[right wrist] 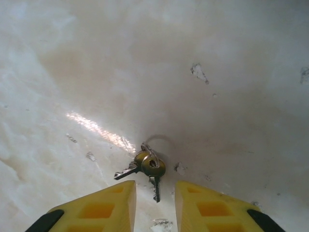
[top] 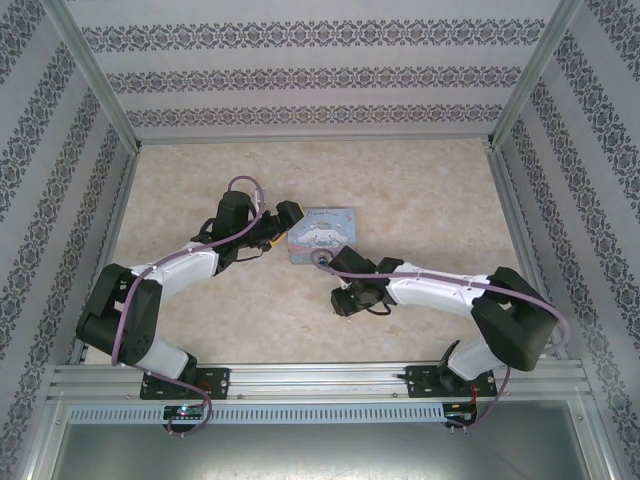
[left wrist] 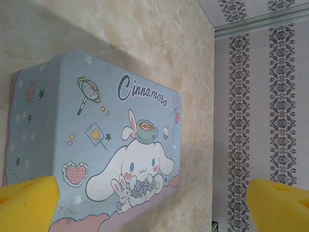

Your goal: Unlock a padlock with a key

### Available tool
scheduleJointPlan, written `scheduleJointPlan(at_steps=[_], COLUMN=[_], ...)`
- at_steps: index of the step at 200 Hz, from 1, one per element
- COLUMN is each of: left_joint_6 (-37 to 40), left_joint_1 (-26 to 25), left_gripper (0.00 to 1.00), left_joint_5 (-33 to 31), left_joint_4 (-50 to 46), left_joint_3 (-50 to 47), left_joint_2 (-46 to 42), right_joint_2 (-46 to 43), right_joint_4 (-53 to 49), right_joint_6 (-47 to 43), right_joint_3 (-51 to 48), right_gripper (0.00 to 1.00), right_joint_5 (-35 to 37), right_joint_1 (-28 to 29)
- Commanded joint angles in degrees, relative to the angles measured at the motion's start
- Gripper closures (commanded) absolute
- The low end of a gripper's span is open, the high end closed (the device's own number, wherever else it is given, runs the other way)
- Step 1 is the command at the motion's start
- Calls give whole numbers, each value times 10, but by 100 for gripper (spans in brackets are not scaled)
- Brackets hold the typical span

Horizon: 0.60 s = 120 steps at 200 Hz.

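You had the left gripper [left wrist: 152, 187] spread wide, its two yellow fingers [left wrist: 29, 200] standing at opposite edges of the left wrist view with nothing between them, and it hung above the tin box [left wrist: 96, 125] without touching it. That box lay flat on the marbled cream table [right wrist: 227, 53] with its lid face up, pale blue, printed with a white long-eared cartoon dog, a teacup, small rabbits and curly dark lettering. From the top camera you could see the box near the middle of the table, the left gripper just beside its left edge and the right gripper a little nearer the arm bases, close to the box's near side but apart from it. Your right gripper [right wrist: 155, 187] was only narrowly parted, pointing down at the tabletop, and it gripped nothing. The keys [right wrist: 148, 166] lay on the bare table just ahead of its fingertips: two small keys joined on a thin ring, their brassy heads overlapping, one blade angled out to the left and the other pointing straight back into the slim gap between the fingers without touching either of them. A few small chips and scuffs marked the surface around the keys. Patterned wallpaper [left wrist: 260, 96] lined the walls around the workspace.
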Motion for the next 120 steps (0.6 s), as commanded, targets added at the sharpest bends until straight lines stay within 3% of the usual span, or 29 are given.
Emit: scheduleJointPlan(at_steps=[1,99,120], left_joint_6=[6,5,4], left_joint_1=[1,2,2], left_gripper=[1,1,1], left_joint_5=[-3,-4,-4], left_joint_4=[1,3,5], left_joint_3=[-7,-5,-6], left_joint_2=[-13,-8,-4], right_joint_2=[20,71,84], right_joint_4=[2,21,27], right_joint_6=[-17,-20,-17], right_joint_3=[18,40,39], right_gripper=[70,69,78], right_joint_5=[-4,-9,-16], right_joint_1=[-5,-6,-6])
